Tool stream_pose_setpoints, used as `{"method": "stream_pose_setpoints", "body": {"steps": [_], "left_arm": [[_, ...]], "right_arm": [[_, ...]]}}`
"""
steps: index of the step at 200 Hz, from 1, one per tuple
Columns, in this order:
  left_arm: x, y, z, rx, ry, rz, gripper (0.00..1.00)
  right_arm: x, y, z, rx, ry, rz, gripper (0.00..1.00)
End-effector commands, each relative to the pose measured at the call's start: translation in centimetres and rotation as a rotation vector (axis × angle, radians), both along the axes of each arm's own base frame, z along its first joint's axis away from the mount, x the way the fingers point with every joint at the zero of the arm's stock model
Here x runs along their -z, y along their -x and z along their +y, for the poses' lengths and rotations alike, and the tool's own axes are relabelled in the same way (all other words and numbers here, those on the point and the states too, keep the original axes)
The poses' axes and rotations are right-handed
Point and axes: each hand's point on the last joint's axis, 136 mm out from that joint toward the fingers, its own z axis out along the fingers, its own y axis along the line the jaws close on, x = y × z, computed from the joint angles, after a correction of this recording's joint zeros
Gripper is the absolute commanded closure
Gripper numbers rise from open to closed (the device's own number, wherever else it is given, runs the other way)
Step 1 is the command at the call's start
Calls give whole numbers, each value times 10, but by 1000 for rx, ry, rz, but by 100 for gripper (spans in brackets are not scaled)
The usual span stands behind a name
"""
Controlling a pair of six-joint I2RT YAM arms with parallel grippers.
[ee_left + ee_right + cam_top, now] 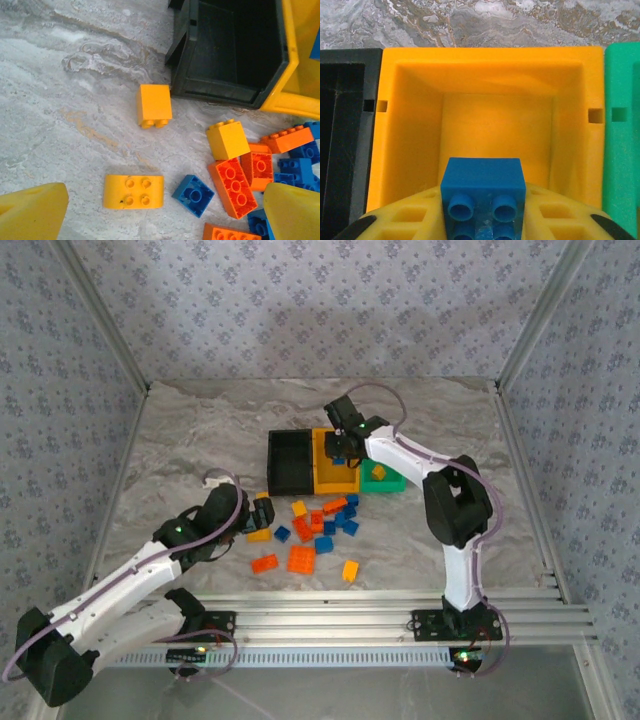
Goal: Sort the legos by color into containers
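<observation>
Right gripper: pads are letting go of the blue brick, hanging over the yellow bin.
Blue brick: sitting between the pads, studs facing back toward the wrist; looking near square, no long axis showing.
Bin edges: black bin is adjoining on the gripper's left, green bin on its right; open room is lying ahead inside the yellow walls.
Left gripper: fingers are standing wide apart above the table.
Yellow plate: lying between them, studs up, long axis running finger to finger.
Loose legos: crowding toward the right finger; bare marble is opening to the left.

Bright even light, soft shadows, mostly sharp.
</observation>
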Motion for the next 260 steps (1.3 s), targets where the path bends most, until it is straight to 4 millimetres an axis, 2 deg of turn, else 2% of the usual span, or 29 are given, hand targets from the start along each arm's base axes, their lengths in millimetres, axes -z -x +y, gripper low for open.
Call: {"method": "stream_pose_setpoints", "body": {"steps": [1,19,37,58,77,110,140,162,195,231,260], "left_arm": [[0,1,5,-15,0,13,0],[1,2,3,5,4,21,0],[2,3,1,32,2,24,0],[7,9,-8,99,0,60,0],[22,20,-17,162,3,145,1],[50,47,-29,253,-73,267,1],[70,67,-40,325,-130,322,3],[86,76,-41,358,-189,360,5],[105,79,-35,366,-298,386,9],[116,76,-33,362,-344,380,12],[126,81,-32,368,-349,409,17]], "right_arm": [[-23,-11,4,17,-21,-47,53],[-29,-9,3,18,-29,-59,38],[-37,-4,1,20,-37,-72,32],[-46,7,-3,27,-64,-78,32],[-48,21,-7,32,-99,-76,32],[-39,45,-18,38,-101,-46,32],[-29,59,-29,54,-91,-29,32],[-24,63,-34,62,-88,-21,32],[-23,64,-38,69,-87,-19,32],[-28,64,-43,81,-87,-26,32],[-32,64,-49,93,-92,-34,32]]}}
